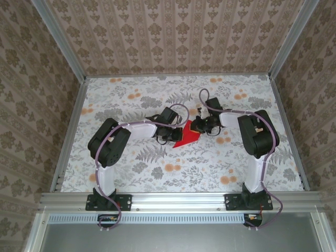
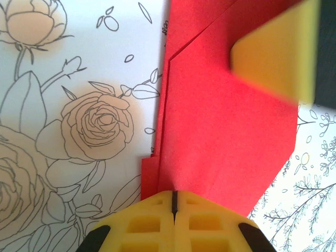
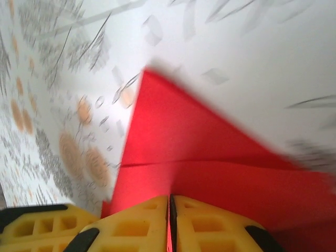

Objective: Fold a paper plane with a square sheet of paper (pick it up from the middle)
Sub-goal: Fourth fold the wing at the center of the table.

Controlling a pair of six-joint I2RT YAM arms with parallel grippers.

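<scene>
At the near edge of the table (image 1: 157,173), the top external view shows both bases and both arms folded at the elbow, something neither wrist camera gives. The left arm (image 1: 113,142) reaches right and the right arm (image 1: 257,134) reaches left. Their wrists meet over the middle of the floral cloth, with the square sheet of paper (image 1: 185,136) between them as a small red pointed shape.

The left wrist view shows the creases instead. The left gripper (image 2: 173,210) has its yellow fingers (image 2: 142,226) pressed tight together, their tips at the narrow near end of the paper (image 2: 220,131). Whether an edge is nipped in the seam cannot be told. Layered folds run away from the tips, and a blurred yellow finger of the other gripper (image 2: 278,58) sits over the far right corner.

In the right wrist view, which is smeared by motion, the right gripper (image 3: 169,215) has its fingers almost touching, with a sliver of red in the slit, but it is not pinching the sheet. From there the paper (image 3: 173,142) spreads away, crossed by one crease, and narrows to a point over the table beyond.
</scene>
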